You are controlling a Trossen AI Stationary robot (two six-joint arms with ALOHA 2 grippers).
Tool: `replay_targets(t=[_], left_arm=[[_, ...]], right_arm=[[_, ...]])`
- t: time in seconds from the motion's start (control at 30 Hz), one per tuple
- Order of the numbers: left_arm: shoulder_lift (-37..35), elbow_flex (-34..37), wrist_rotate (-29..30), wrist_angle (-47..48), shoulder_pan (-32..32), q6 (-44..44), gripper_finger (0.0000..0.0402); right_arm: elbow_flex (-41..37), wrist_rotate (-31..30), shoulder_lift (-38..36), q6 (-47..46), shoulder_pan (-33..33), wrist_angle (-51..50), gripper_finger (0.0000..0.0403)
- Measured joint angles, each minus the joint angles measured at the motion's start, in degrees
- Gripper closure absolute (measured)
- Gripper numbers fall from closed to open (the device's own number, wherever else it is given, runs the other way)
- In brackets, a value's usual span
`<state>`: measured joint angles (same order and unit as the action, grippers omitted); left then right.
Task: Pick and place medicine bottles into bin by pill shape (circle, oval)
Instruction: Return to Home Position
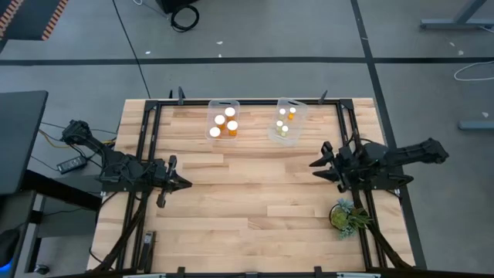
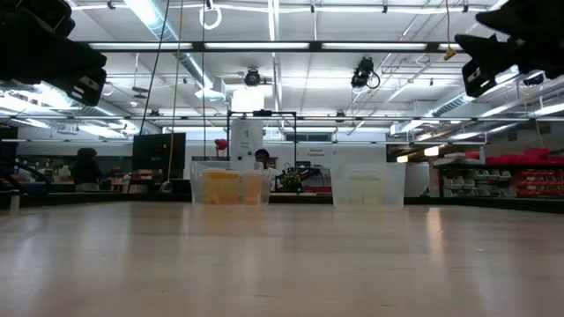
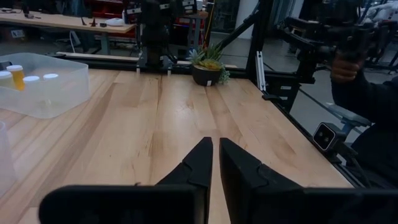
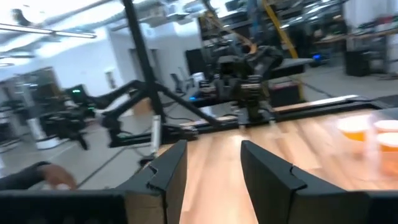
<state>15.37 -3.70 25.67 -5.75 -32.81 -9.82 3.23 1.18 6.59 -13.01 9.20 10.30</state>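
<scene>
L gripper (image 1: 182, 183) jaws together, R gripper (image 1: 316, 165) jaws apart; med bottles (image 1: 230, 113) in 2 bins (image 1: 224, 103).

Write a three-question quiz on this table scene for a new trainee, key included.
1. Which has its fingers apart: the left gripper or the right gripper?
2. True or false: some medicine bottles stand on the table, outside the transparent bins.
3. The potted plant sits: A) between the bins; B) close beside the right arm; C) next to the left gripper.

Key:
1. The right gripper; the left one's fingers are together.
2. False; every bottle in view is inside a bin.
3. B.
</scene>
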Motion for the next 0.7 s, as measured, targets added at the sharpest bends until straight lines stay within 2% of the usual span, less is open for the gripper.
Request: replay_targets(t=[0.13, 0.23, 0.5, 0.7], left_arm=[[0.01, 0.00, -0.02, 0.00, 0.02, 0.02, 0.0369], [0.01, 0.00, -0.02, 0.01, 0.01, 0.02, 0.0374], [-0.02, 0.00, 0.00, 0.00, -0.01, 0.02, 0.0371], [0.00, 0.00, -0.01, 0.01, 0.01, 0.02, 0.0366]], right_arm=[[-2.28, -7.28, 0.00, 1.97, 2.31, 1.56, 0.0246], [-2.85, -9.98, 0.02, 3.45, 2.64, 1.03, 0.0246], [-2.85, -10.59, 0.00, 5.92, 2.58, -0.66, 0.0246], [-2.85, -10.59, 0.00, 2.34, 2.57, -1.33, 0.0246]])
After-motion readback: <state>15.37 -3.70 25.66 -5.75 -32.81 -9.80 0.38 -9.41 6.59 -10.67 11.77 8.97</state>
